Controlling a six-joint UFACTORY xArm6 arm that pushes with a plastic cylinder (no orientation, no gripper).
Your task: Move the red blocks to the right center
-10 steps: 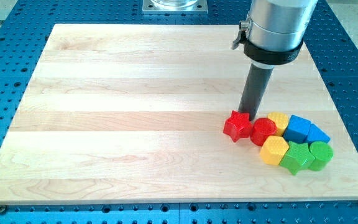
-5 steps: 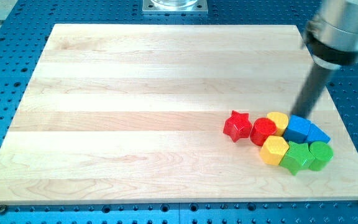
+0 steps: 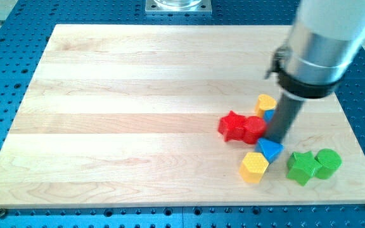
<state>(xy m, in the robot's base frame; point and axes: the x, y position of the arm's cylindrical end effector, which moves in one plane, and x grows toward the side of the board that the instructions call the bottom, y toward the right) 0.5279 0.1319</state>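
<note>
A red star block [image 3: 231, 125] and a red round block [image 3: 254, 129] lie touching each other at the board's lower right of centre. My tip [image 3: 276, 140] stands just right of the red round block and just above a blue triangular block [image 3: 270, 149]. A second blue block [image 3: 268, 116] is mostly hidden behind the rod.
A yellow block [image 3: 266, 102] sits above the tip. A yellow hexagonal block [image 3: 253, 167] lies below the blue triangle. A green star block [image 3: 302, 167] and a green round block [image 3: 327, 163] sit together at the lower right. The wooden board [image 3: 138, 95] rests on a blue perforated table.
The rod swung right, then came back left into the cluster. The red blocks shifted left, the yellow and blue blocks scattered, and the green blocks stayed at the lower right.
</note>
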